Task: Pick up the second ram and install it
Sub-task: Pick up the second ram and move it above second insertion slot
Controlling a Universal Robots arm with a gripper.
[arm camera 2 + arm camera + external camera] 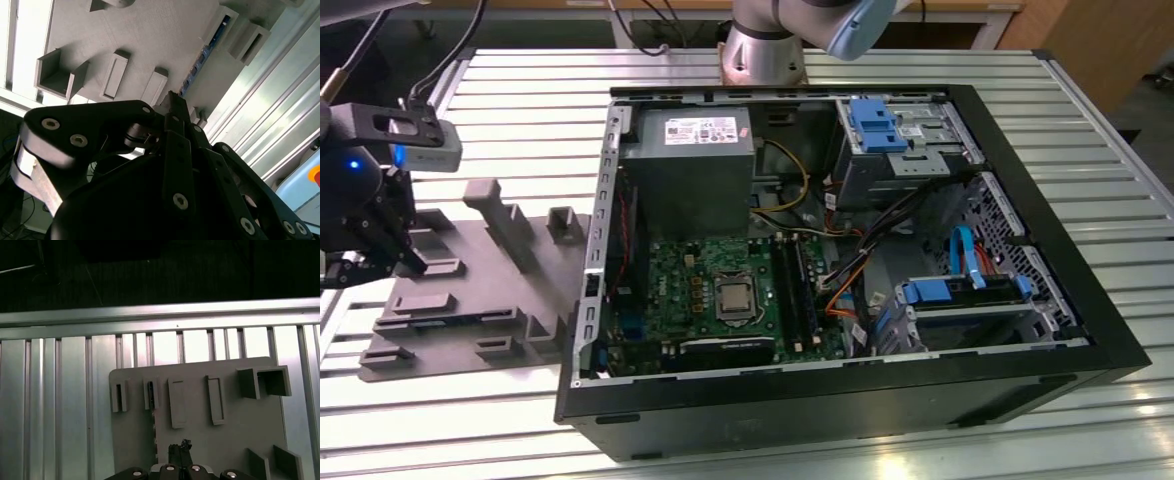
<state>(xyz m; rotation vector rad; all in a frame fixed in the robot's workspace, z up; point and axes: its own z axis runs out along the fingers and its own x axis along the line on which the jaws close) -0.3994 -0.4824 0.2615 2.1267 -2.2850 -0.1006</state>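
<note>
Gripper (181, 446) is hovering low over the grey tray (235, 435), fingers sitting together with nothing clamped. Second ram (153, 430) is standing on edge in the tray, just beside the fingertips

Matt, seemingly plastic tray (240, 435); smooth, satin gripper (172, 100).

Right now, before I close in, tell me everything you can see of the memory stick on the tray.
The memory stick shows edge-on as a long, thin dark strip with small blue and coloured specks along it. It stands on its long edge on the light grey plastic tray, with one end at a raised slotted block and its length running across the tray's flat face. Its broad faces are hidden. The gripper is just beside it, shut, not around it.
</note>
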